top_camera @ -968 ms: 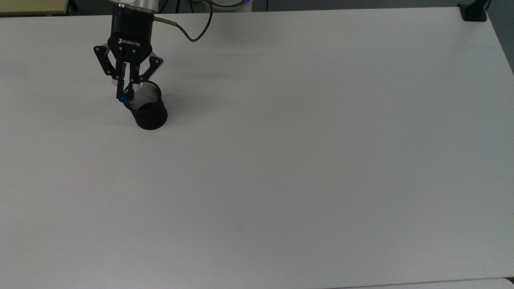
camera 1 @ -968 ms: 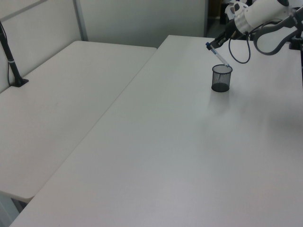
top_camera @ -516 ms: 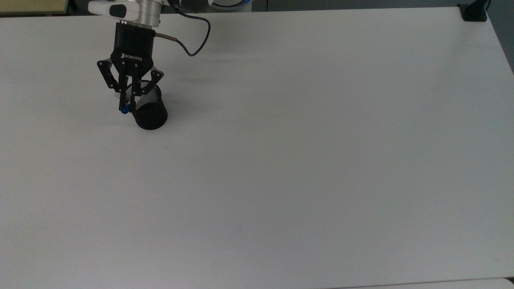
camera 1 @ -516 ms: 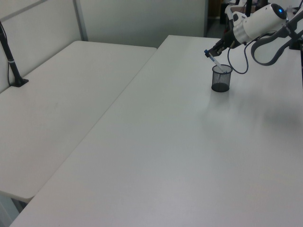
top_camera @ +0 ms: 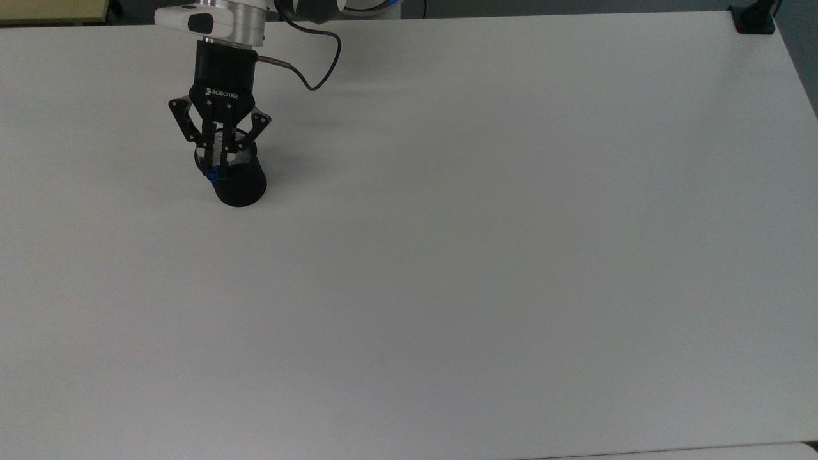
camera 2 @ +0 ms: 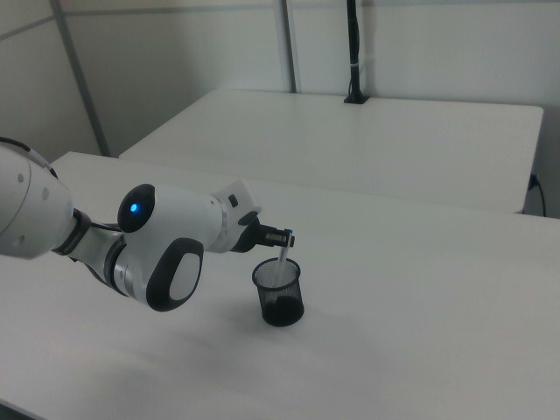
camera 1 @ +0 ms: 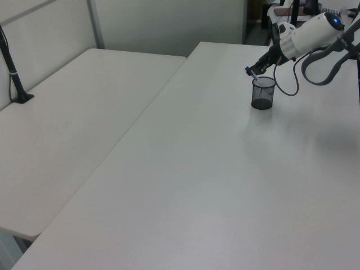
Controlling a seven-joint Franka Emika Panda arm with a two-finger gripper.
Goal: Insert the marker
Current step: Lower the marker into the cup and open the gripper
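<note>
The marker [top_camera: 213, 167], a slim white-barrelled pen with a blue end [camera 1: 248, 71], is standing tilted in the black mesh cup [top_camera: 237, 179], its lower part sitting inside the cup and its blue end poking above the rim. In the top view it is leaning toward the cup's seven o'clock edge; in the right view [camera 2: 282, 257] it is rising nearly upright. Its print is probably too small to make out.

White arm [camera 2: 166, 241], black ROBOTIQ hand [top_camera: 217, 160]
</note>
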